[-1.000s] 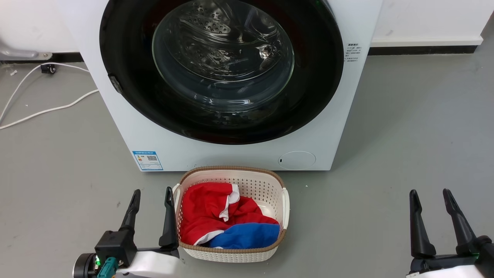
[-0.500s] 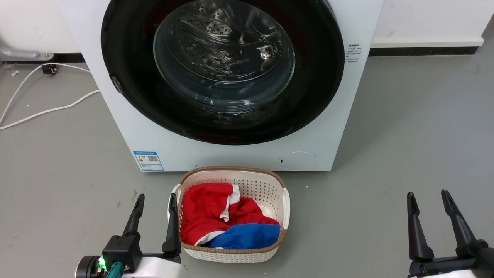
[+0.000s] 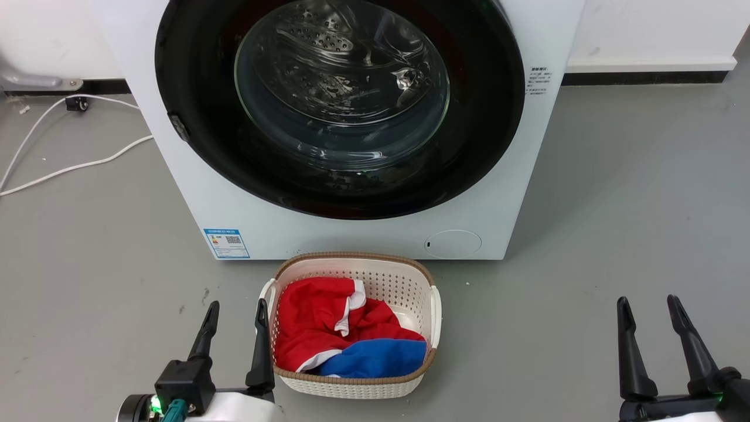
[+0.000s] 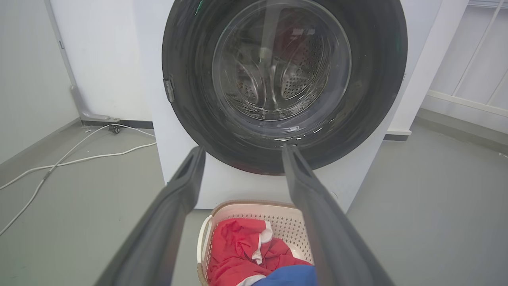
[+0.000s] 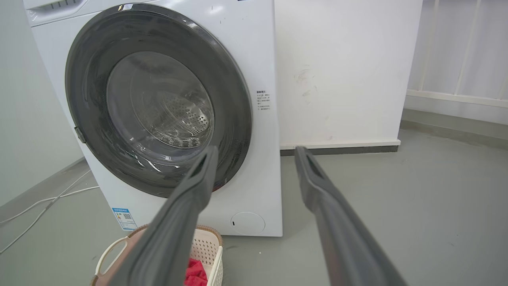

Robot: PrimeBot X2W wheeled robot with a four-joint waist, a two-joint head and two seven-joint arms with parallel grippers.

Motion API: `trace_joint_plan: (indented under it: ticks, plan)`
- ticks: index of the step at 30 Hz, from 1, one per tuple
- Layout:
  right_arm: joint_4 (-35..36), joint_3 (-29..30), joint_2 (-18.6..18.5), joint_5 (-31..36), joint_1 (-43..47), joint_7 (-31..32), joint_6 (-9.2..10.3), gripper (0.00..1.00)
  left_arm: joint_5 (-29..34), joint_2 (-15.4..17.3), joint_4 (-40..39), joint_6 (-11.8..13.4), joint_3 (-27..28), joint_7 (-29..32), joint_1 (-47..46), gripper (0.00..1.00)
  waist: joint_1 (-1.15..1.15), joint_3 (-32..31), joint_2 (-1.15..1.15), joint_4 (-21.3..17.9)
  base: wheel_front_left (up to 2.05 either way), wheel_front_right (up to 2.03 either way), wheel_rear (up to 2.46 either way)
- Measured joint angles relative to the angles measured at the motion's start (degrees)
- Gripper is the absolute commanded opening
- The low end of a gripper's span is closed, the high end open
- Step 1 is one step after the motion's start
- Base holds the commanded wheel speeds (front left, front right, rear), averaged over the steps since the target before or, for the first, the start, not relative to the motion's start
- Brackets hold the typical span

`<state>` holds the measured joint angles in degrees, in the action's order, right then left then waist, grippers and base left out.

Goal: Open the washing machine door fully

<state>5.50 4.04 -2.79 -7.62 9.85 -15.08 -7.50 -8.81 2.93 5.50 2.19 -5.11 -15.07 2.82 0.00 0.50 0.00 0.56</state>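
Hovering low over the floor, left tool and right tool both had fingers spread, gripping nothing. Ahead and above them sat the washing machine door, apparently shut. Likely stiff, heavyish, glossy-slippery, with fragile glass. Best hold was probably the grey tab on its rim, up-left of left tool. Basket just right of left tool could block the swing.

One washing machine, one washing machine door, one basket, two end effectors
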Motion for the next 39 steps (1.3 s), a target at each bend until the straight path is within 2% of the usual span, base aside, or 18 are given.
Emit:
trace_joint_plan:
  ticks: [16,17,18,19,23,27,28,34,39]
  plan:
    - [-1.1,-0.6,0.0,-0.2,0.4,0.0,0.0,1.0,0.6,0.0,0.5,0.8,0.0,0.0,0.0,1.0,0.0,-0.2,0.0,-0.1,0.0,0.0,0.0]
    - [-1.0,-0.6,0.0,0.0,0.4,0.0,0.0,0.53,0.6,0.0,0.5,0.9,-0.1,0.0,0.1,1.0,0.0,-0.2,0.0,-0.1,0.0,0.0,0.0]
    - [-0.9,-0.5,0.0,0.0,0.4,0.0,0.0,0.17,0.6,0.0,0.5,0.9,-0.1,0.0,0.1,1.0,0.0,-0.2,0.0,-0.1,0.0,0.0,0.0]
    - [-0.7,-0.5,0.0,0.0,0.4,0.0,0.0,0.0,0.6,0.0,0.5,0.9,0.0,0.0,0.1,1.0,0.0,-0.2,0.0,-0.1,0.0,0.0,0.0]
    - [0.3,-0.4,0.0,-0.8,0.1,0.0,0.0,0.0,0.6,0.0,0.5,1.0,0.0,0.0,0.1,1.0,0.0,-0.2,0.0,-0.1,0.0,0.0,0.0]
    - [0.2,2.3,0.0,-9.4,-0.3,0.0,0.0,0.0,0.6,0.0,0.5,1.3,0.0,0.0,0.1,1.0,0.0,-0.2,0.0,-0.1,0.0,0.0,0.0]
    - [-1.3,4.2,0.0,-19.6,-0.7,0.0,0.01,0.0,0.5,0.0,0.5,1.3,0.1,0.0,0.2,1.0,0.0,-0.2,0.0,-0.2,0.0,0.0,0.0]
    - [-3.5,2.8,-0.1,-40.9,-1.3,0.0,0.01,0.0,0.0,0.0,0.5,1.4,0.0,0.0,0.2,1.0,0.0,-0.2,0.0,-0.3,0.0,0.0,0.0]
    - [-4.4,-1.3,0.0,-58.6,-0.9,0.0,0.01,0.0,-0.5,0.0,0.6,1.5,0.0,0.0,0.2,1.0,0.0,-0.2,0.0,-0.3,0.0,0.0,0.0]
